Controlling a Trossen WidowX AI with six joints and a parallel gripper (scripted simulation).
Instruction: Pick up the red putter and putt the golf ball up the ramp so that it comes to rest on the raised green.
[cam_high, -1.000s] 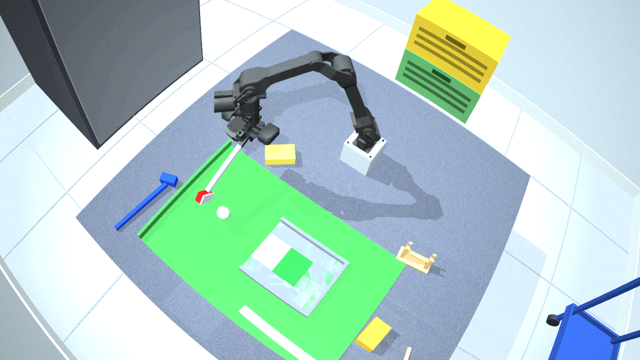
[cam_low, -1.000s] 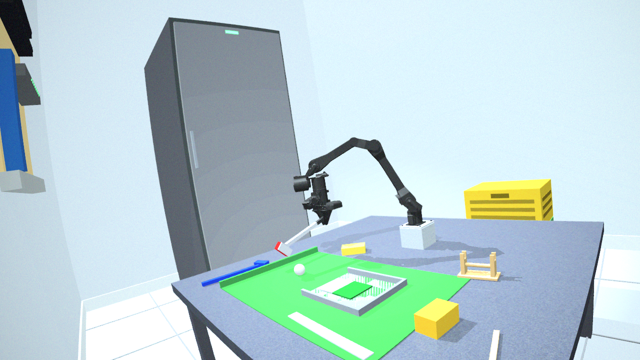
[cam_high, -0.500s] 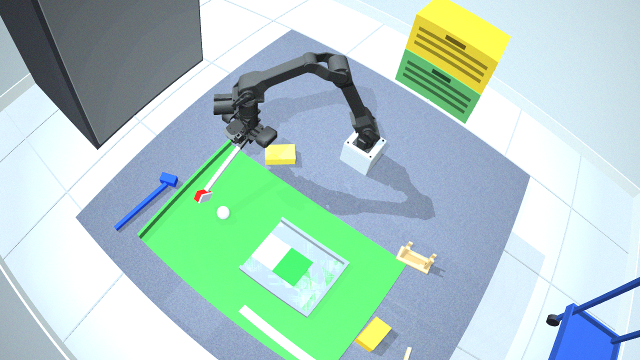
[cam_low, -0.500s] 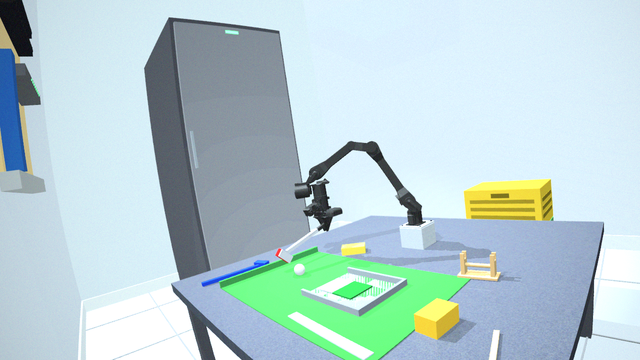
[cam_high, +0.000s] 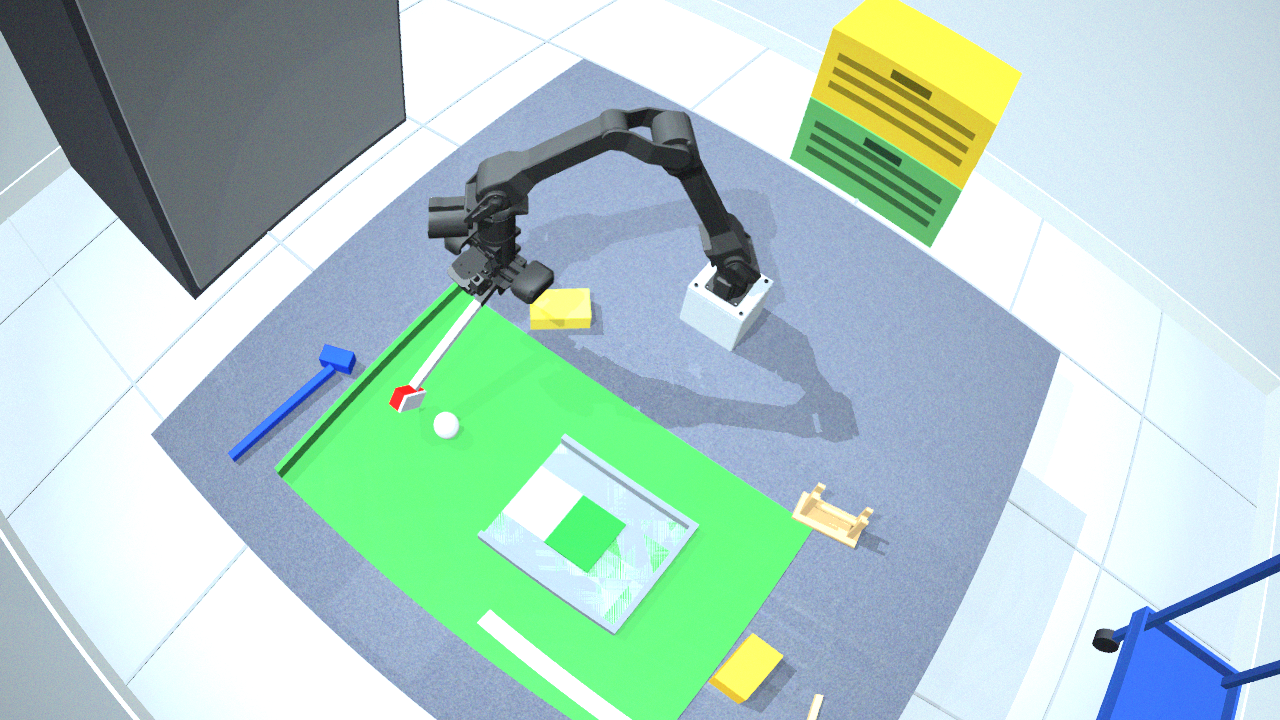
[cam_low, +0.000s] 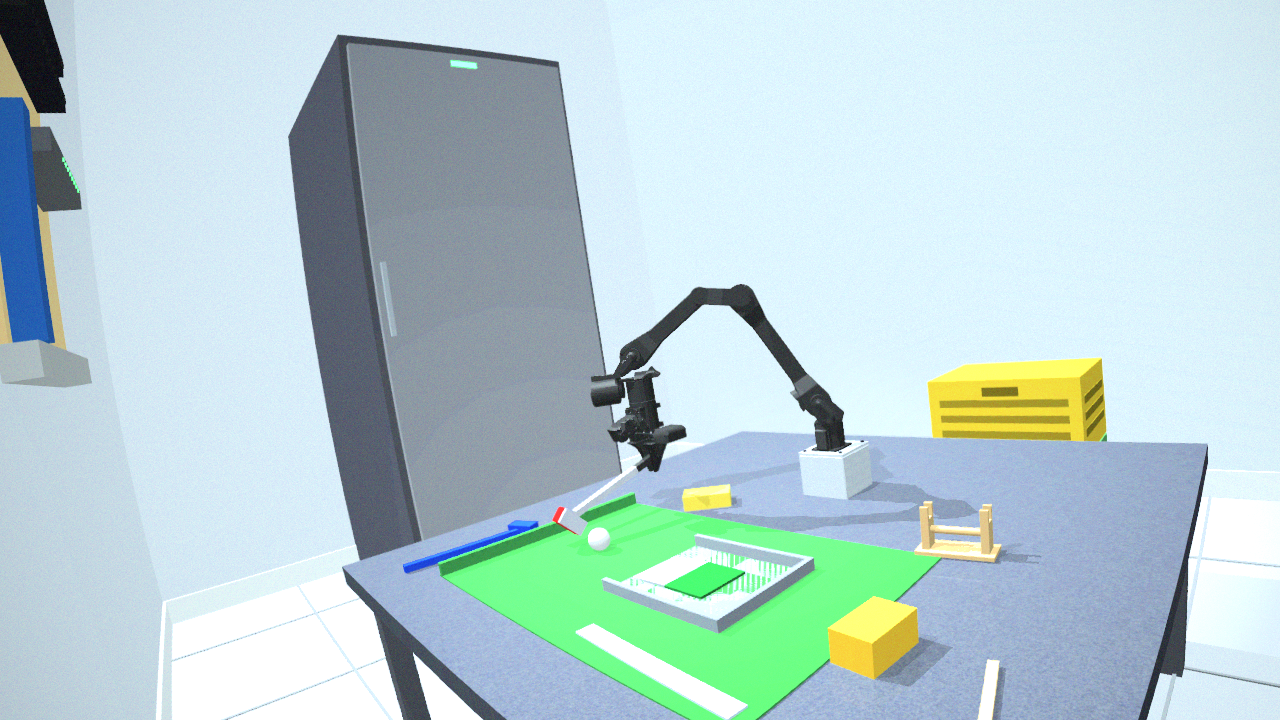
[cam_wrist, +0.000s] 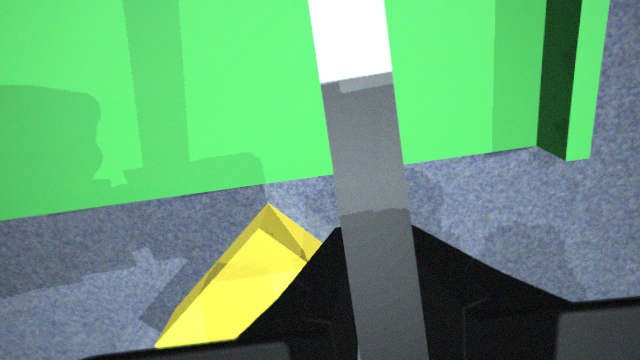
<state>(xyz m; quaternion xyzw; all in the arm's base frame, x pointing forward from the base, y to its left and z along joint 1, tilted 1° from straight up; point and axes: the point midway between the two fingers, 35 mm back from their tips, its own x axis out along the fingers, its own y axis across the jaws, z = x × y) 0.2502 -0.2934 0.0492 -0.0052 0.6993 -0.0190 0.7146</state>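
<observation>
My gripper (cam_high: 481, 299) (cam_low: 650, 462) (cam_wrist: 369, 236) is shut on the white shaft of the red putter (cam_high: 447, 342) (cam_low: 610, 490) (cam_wrist: 367, 150). The shaft slants down to the red and white head (cam_high: 407, 398) (cam_low: 569, 520), which is low over the mat, between the end wall and the ball; contact with the mat cannot be told. The white golf ball (cam_high: 445, 425) (cam_low: 598, 539) lies on the green mat, a small gap from the head. The raised green (cam_high: 586, 532) (cam_low: 704, 580) is beyond the ball, inside grey side walls, behind a white ramp (cam_high: 539, 503). The wrist view shows neither head nor ball.
A green wall (cam_high: 370, 377) (cam_low: 537, 534) edges the mat, with a blue putter (cam_high: 281, 411) (cam_low: 460, 548) outside it. Yellow blocks (cam_high: 560, 308) (cam_high: 748, 667) (cam_low: 707, 497) (cam_low: 872, 635) and a wooden stand (cam_high: 827, 521) (cam_low: 957, 551) stand around the mat. A white strip (cam_high: 546, 667) (cam_low: 657, 669) lies on it.
</observation>
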